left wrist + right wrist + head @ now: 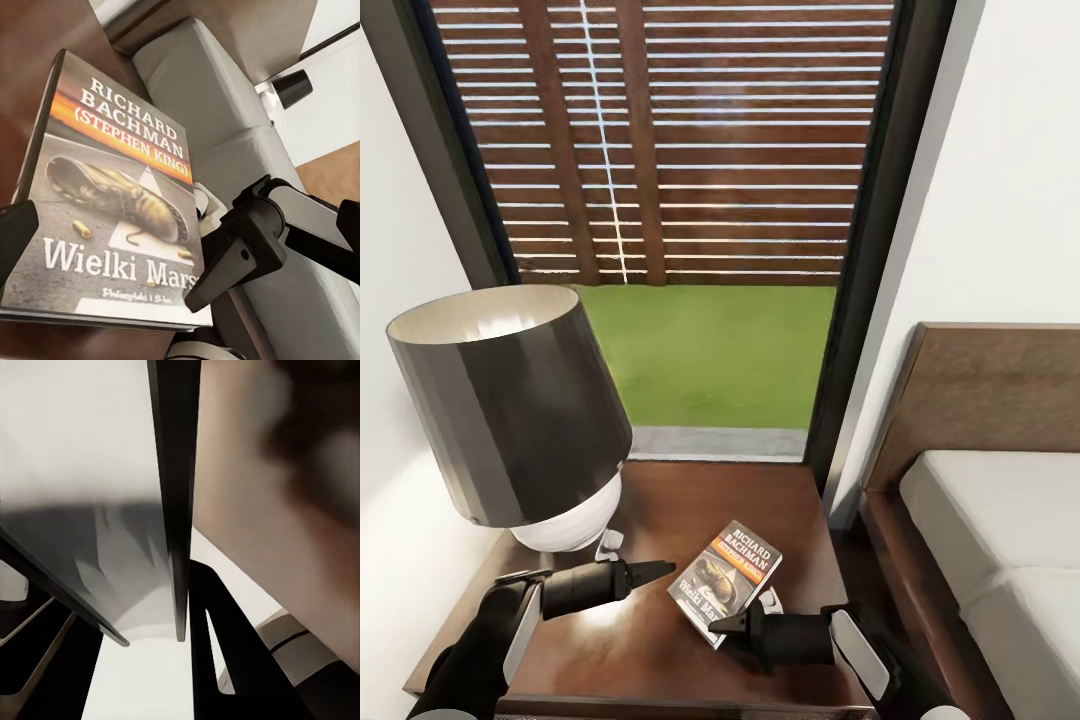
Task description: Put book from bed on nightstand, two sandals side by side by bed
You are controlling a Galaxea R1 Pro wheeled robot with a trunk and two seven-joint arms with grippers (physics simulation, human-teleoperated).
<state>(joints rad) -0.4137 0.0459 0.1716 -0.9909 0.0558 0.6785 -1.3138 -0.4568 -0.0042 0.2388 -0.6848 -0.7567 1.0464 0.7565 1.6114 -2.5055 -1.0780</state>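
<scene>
From my remote seat, the right gripper sits low in the frame, right of centre, its dark fingers closed thin on the lower corner of the book, pinching that edge. The paperback lies face up and slightly skewed on the nightstand, near the middle of the lower frame, its orange band and "Richard Bachman" lettering readable. In the left wrist view the same cover shows up close, with the title "Wielki Marsz" and a picture of a worn boot, and the right gripper meets the book's corner from the side.

The left gripper hangs at lower left, its fingers wide open just beside the book's left edge, apart from it and holding nothing.

The nightstand is a dark brown wooden top. On its left part stands a lamp with a wide dark shade and a white base, filling the left middle of the frame. At the right edge lies the bed, with a brown headboard and pale mattress, close beside the nightstand. Behind, a tall dark-framed window takes the upper centre, with brown slats and green ground outside; white walls flank it.
</scene>
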